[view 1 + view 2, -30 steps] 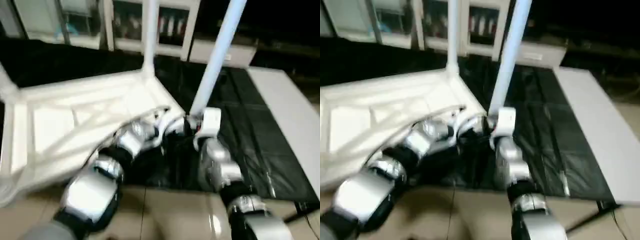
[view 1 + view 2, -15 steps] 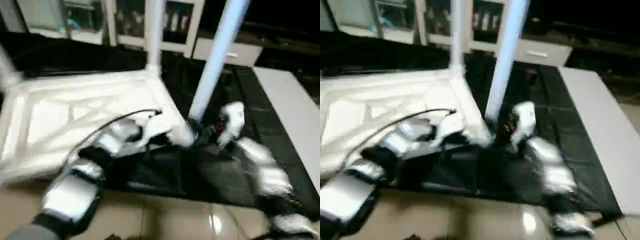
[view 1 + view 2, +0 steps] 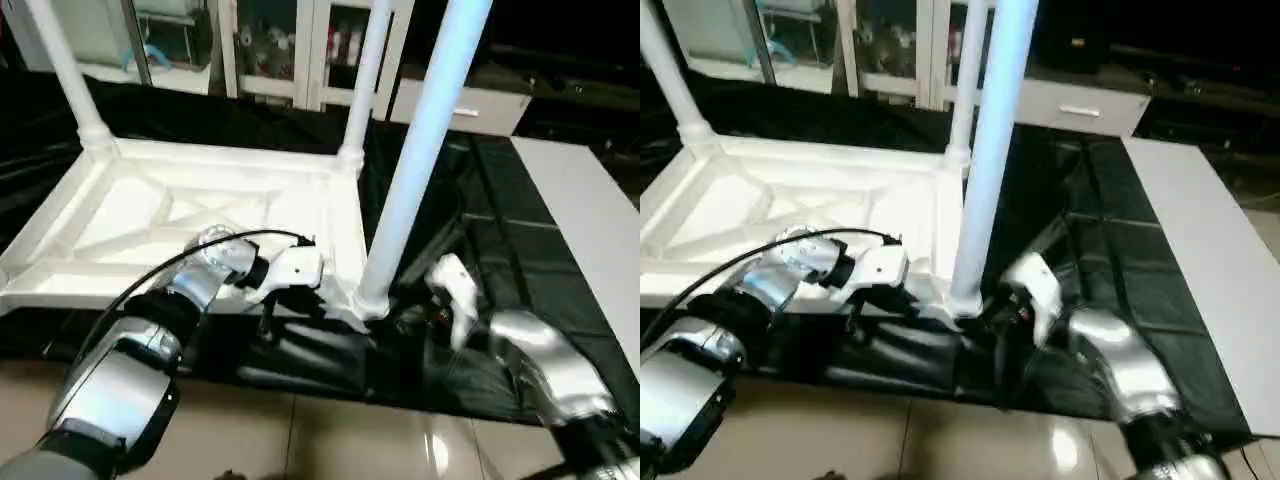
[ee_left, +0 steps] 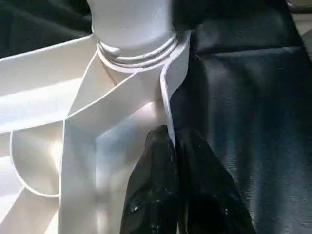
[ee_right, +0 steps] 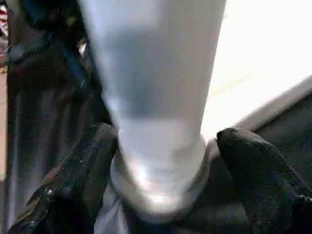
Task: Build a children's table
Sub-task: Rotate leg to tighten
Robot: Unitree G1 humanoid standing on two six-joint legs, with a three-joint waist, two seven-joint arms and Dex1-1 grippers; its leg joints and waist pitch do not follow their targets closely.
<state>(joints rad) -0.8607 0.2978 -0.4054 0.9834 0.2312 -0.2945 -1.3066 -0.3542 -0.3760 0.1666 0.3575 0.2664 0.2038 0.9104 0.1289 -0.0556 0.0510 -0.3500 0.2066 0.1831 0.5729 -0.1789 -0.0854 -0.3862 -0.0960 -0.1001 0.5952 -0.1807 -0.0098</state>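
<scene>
The left gripper (image 4: 175, 146) has its fingers (image 4: 156, 185) clenched on the tabletop (image 3: 200, 215) rim, just short of the corner socket. The right gripper (image 5: 163, 161) has its fingers (image 5: 83, 170) released, spread either side of the near leg (image 3: 420, 150) standing in that socket. Beyond on the bench (image 3: 480, 250), two more legs (image 3: 365, 85) stand upright.

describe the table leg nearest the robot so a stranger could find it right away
On the black-covered work surface lies the white tabletop, underside up, with legs standing in its corners. The nearest leg rises from the corner beside the right gripper, and looks thicker and bluer than the others.
</scene>
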